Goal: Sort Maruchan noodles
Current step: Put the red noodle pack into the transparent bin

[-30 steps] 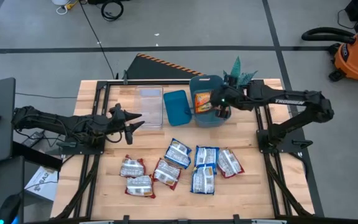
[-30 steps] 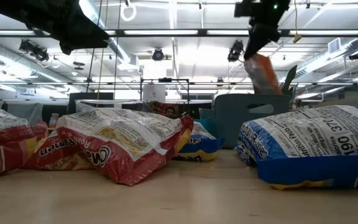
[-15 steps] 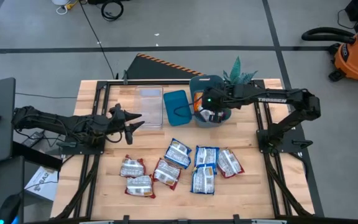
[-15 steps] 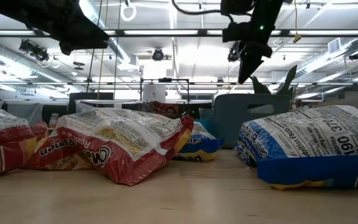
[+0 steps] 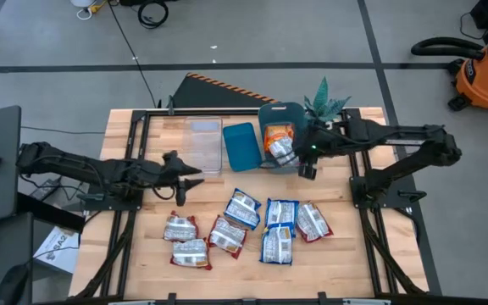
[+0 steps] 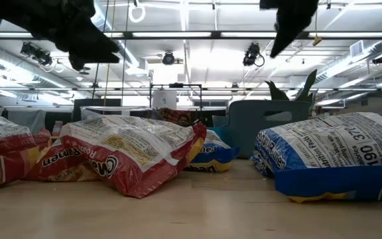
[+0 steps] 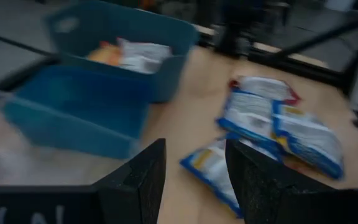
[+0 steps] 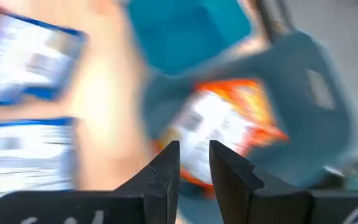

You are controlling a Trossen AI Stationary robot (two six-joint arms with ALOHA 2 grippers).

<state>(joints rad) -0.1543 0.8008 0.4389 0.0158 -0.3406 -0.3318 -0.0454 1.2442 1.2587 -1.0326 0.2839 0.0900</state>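
Observation:
Several Maruchan packets (image 5: 244, 208) lie flat on the table's near half, red-trimmed toward the left (image 5: 180, 227) and blue-trimmed toward the right (image 5: 280, 212). An orange-trimmed packet (image 5: 278, 142) lies inside the dark teal bin (image 5: 285, 112); it also shows in the right wrist view (image 8: 222, 130). My right gripper (image 5: 307, 166) hangs open above the bin's near right corner, holding nothing. My left gripper (image 5: 185, 176) is open in the air behind the left-hand packets, near the clear bin (image 5: 204, 144).
A smaller blue bin (image 5: 240, 146) stands between the clear bin and the teal bin. A green plant (image 5: 324, 100) sits at the far edge to the right of the teal bin. Black frame rails (image 5: 134, 152) run along both table sides. Bare wood lies between the bins and the packets.
My right gripper carried the orange packet over the teal bin, dipped toward it and let go. The packet now lies in the bin. The gripper has drawn back toward the table's near side. My left gripper moved slightly right and nearer the packets.

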